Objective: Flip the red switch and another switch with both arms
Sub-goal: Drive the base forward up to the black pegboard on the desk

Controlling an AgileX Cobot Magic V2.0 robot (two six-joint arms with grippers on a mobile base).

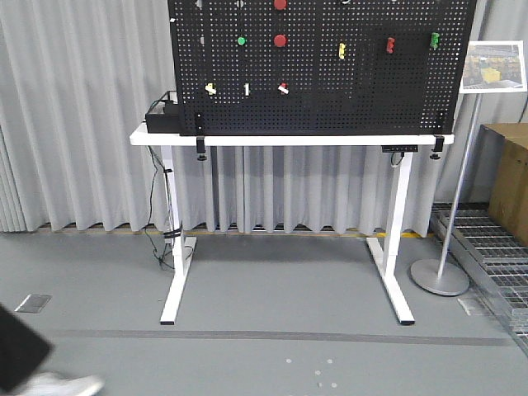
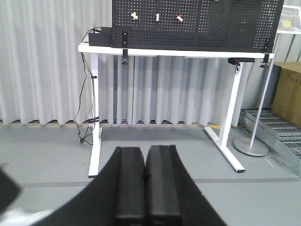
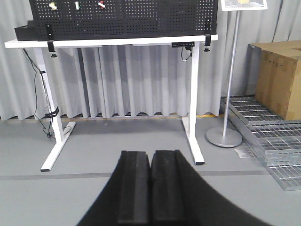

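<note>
The red switch was a very small red body with a white-tipped lever. It was far smaller than the round red button mounted above it on the black pegboard. It sat in the pegboard's lowest row of fittings, left of the board's middle, and was the rightmost of three small switches there. A white switch came next to it, and a yellow switch stood nearest the board's left edge. From the front view its lever appeared to lean to one side, but it was too small to tell which way it was thrown. Both wrist views showed it only as a red-and-white speck.

Higher on the pegboard were a green button and, toward its right side, a yellow fitting, a red fitting and a green fitting.

The pegboard stood upright on a white worktop, clamped along its bottom edge. A black box lay by its left end.

The left gripper hung well in front of the pegboard, low over the grey floor. Its jaws were pressed together with nothing between them. The right gripper was likewise far in front of the pegboard, its jaws also closed flat and empty. Neither was near any switch.

A sign stand stood to the right of the pegboard, with a cardboard box beyond it.
</note>
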